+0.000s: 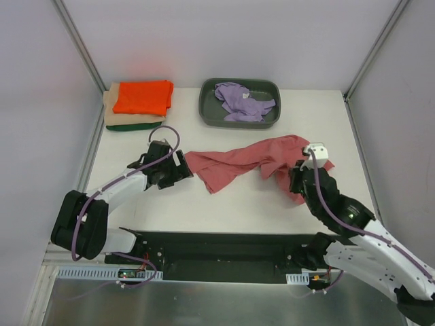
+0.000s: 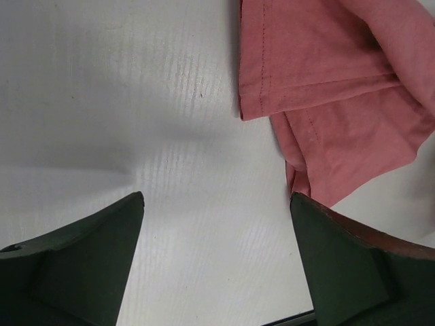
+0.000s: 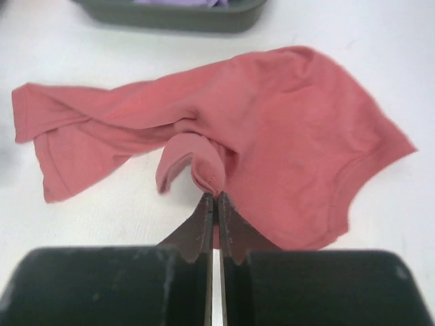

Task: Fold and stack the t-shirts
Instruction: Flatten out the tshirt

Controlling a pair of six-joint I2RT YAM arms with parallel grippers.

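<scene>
The rose-red t-shirt [image 1: 245, 161] lies crumpled across the middle of the table. My right gripper [image 1: 299, 178] is shut on a fold of it near its right end, and the wrist view shows the gripper [image 3: 215, 195] pinching a bunched hem of the shirt [image 3: 272, 122]. My left gripper [image 1: 182, 165] is open and empty just left of the shirt's left end. Its wrist view [image 2: 217, 197] shows bare table between the fingers, with the shirt's edge [image 2: 326, 88] ahead and beside the right finger. The lavender t-shirt [image 1: 241, 100] lies crumpled in the tray.
The dark grey tray [image 1: 204, 112] stands at the back centre; its near wall [image 3: 170, 17] shows in the right wrist view. At the back left is a folded stack: orange t-shirt [image 1: 143, 97] on tan [image 1: 114, 119] on dark green [image 1: 132, 127].
</scene>
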